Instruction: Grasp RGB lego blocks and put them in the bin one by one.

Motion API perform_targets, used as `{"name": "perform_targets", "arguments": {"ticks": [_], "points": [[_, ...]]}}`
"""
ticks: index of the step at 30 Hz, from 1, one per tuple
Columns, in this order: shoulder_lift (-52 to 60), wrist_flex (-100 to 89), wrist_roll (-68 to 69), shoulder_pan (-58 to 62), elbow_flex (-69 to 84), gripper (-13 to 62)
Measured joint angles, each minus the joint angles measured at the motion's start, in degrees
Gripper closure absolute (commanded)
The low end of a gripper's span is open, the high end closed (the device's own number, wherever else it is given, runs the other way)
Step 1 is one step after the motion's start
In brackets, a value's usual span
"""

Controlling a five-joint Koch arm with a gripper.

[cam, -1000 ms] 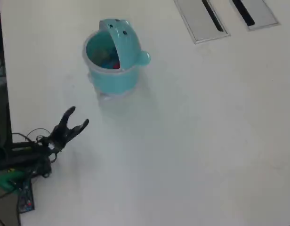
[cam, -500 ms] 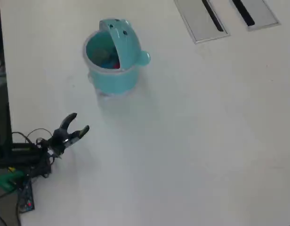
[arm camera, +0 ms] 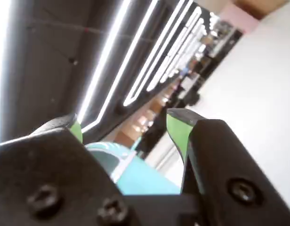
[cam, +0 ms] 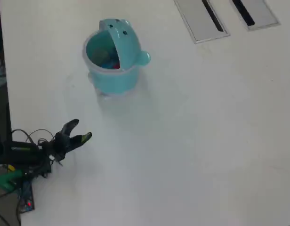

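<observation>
The light-teal bin stands on the white table at upper left in the overhead view, its animal-face lid hinged open. Inside it I make out a red block and a bluish one; a yellow-green block does not show. My black gripper with green-padded fingertips is open and empty, low over the table at the left edge, well below the bin. In the wrist view the gripper frames the bin between its spread jaws.
Two grey floor-box covers with dark slots lie at the table's far right top. The arm's base with cables and a green board sits at the left table edge.
The gripper has drawn back slightly, away from the bin. It stays open and empty.
</observation>
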Motion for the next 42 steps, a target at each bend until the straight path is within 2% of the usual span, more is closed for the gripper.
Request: {"name": "perform_targets", "arguments": {"ticks": [13, 16, 42], "points": [[0.1, 20.9, 13.2, 0.8, 0.0, 14.0], [0.1, 29.8, 14.2, -1.1, 0.0, 13.9], [0.1, 57.6, 21.0, 1.1, 0.0, 14.3]]}}
